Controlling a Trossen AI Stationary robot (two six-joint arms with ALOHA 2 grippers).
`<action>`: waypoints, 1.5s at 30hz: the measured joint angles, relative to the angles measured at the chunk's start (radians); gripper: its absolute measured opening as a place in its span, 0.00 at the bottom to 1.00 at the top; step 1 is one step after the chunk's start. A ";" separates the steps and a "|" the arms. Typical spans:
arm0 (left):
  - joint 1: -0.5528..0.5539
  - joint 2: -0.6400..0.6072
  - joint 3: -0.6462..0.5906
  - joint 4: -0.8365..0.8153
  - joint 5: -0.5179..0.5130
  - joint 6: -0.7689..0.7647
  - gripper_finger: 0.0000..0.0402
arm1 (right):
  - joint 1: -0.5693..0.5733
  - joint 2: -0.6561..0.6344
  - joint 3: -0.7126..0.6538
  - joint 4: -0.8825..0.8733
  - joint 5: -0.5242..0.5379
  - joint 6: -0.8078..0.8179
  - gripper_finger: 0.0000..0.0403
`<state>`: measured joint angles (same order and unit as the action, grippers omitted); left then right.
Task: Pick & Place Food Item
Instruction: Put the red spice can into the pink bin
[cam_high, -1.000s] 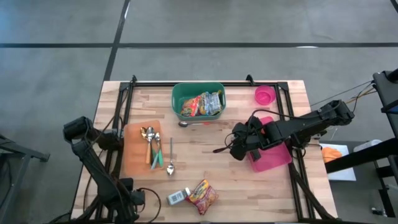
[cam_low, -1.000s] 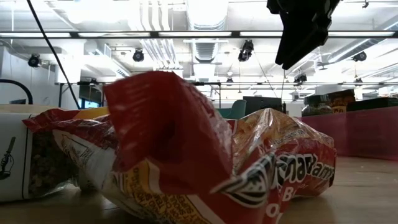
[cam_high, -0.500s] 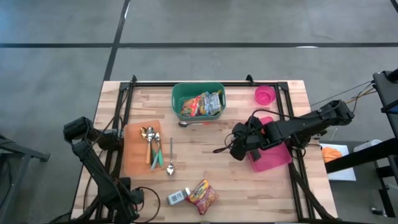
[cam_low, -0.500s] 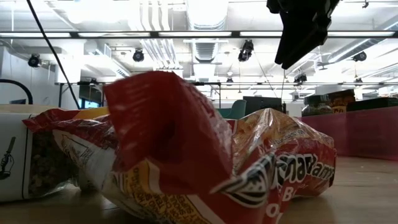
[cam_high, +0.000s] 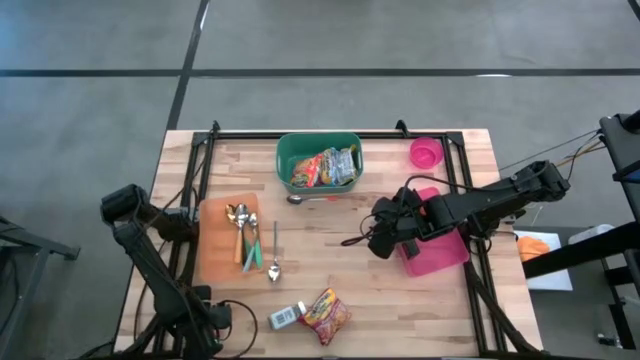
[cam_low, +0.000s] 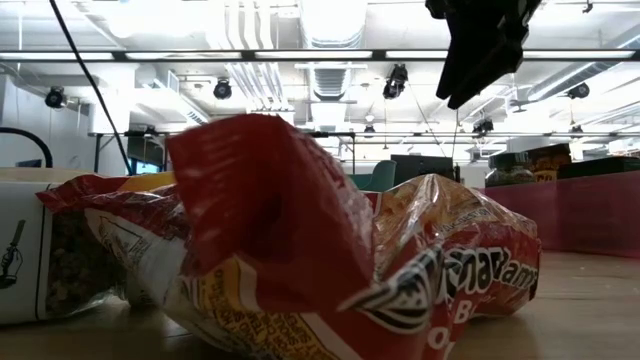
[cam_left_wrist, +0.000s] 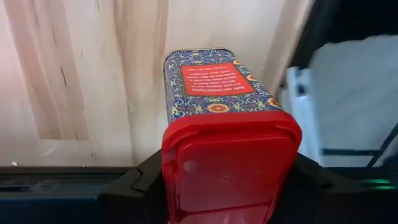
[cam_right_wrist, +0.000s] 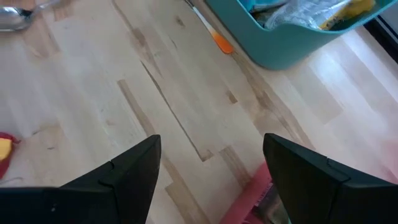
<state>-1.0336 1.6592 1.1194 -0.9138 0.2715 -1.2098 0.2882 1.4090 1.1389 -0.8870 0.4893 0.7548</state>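
At the table's near-left corner, the L gripper (cam_left_wrist: 227, 186) sits w/ both fingers against the red lid of a patterned tin (cam_left_wrist: 214, 87), clamped on it as far as the wrist view shows; the tin lies on bare wood by the table (cam_high: 330, 230) edge. The R gripper (cam_high: 375, 240) hangs over mid-table just beside the pink tray (cam_high: 445, 255), fingers spread wide, nothing btwn them but wood. A snack bag (cam_high: 325, 312) lies at the near edge, touching a small white-labeled bottle (cam_high: 285, 317). More packets fill the green bin (cam_high: 320, 145) at the far side.
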 joint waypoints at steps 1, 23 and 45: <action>0.002 -0.014 0.010 -0.008 -0.019 -0.001 0.50 | 0.000 0.000 0.000 0.007 -0.002 -0.004 0.70; 0.649 -0.236 0.095 0.111 -0.385 0.518 0.50 | -0.016 -0.006 0.002 0.578 -0.387 -0.613 0.70; 0.888 -0.195 0.144 0.335 -0.322 0.881 0.50 | -0.202 0.099 0.213 0.363 -0.547 -0.707 0.70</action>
<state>-0.1458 1.4639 1.2636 -0.5786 -0.0508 -0.3290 0.0863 1.5079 1.3523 -0.5238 -0.0579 0.0474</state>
